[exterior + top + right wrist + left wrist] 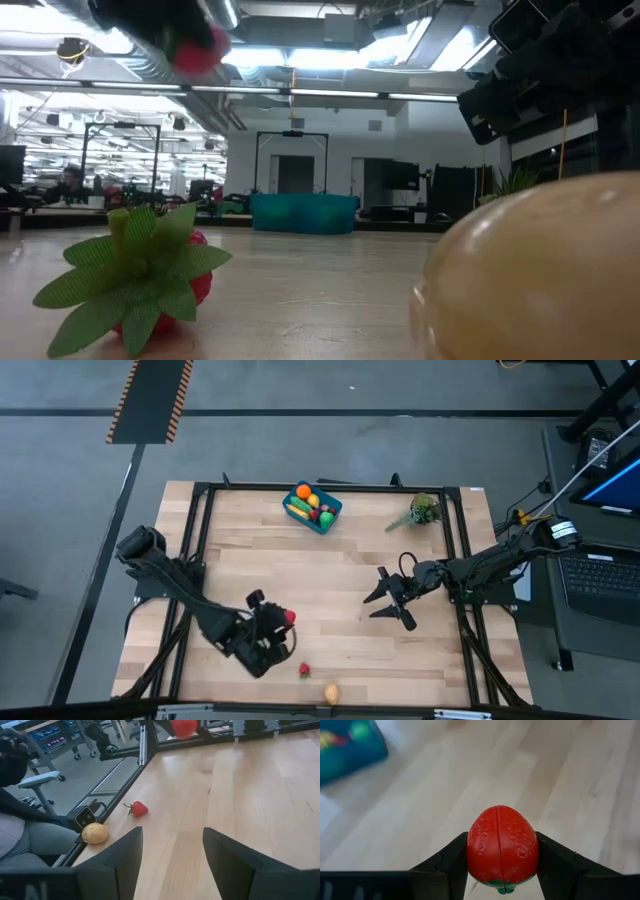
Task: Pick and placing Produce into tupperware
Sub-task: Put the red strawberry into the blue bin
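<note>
My left gripper (287, 619) is near the table's near edge, left of centre, shut on a red toy strawberry (502, 847), also seen as a red blob (197, 48) high in the low view. A second strawberry with green leaves (304, 671) (150, 275) (138, 808) and a tan potato-like piece (331, 693) (95, 833) (540, 270) lie on the wood by the near edge. The blue tupperware (312, 507) sits at the far edge with several produce pieces in it. My right gripper (390, 600) is open, right of centre, touching nothing. My left gripper pinches the red strawberry between its two fingers (451, 862), one on each side of the widest part (475, 845). The fruit's green leaf end (502, 887) faces back toward the gripper and its red tip points forward. It is lifted clear of the table.
A grey-green plant sprig (420, 512) lies at the far right of the table. A black frame (205, 500) borders the wooden top. Bare wood stretches between the tupperware and both grippers. A person sits beyond the near edge (20, 835).
</note>
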Controlling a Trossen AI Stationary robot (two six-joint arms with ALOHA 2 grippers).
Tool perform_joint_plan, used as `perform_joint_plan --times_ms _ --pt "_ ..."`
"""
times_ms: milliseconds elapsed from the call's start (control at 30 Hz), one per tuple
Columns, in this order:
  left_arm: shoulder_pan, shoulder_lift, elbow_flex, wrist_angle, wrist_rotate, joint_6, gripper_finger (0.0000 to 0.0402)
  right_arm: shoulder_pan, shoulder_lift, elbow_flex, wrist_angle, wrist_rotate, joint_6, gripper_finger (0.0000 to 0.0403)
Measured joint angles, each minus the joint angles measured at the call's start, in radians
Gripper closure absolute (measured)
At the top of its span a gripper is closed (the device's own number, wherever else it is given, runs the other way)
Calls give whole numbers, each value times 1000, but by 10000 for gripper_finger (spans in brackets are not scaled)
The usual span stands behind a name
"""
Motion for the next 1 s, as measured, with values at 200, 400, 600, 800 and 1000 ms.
perform_joint_plan --times_ms 200,400,600,800,1000 --pt "-87 -23 0 -41 -160 -58 223 0 0 0 6 0 0 193" --pt "-162 -23 -34 -32 -283 -156 223 0 0 0 19 0 0 193" --pt "-179 -23 -99 20 -298 -245 223 0 0 0 30 0 0 193" --pt "-156 -23 -126 80 -307 -221 223 0 0 0 30 0 1 193" --pt "-121 -23 -126 126 -342 -95 223 0 0 0 29 0 1 193"
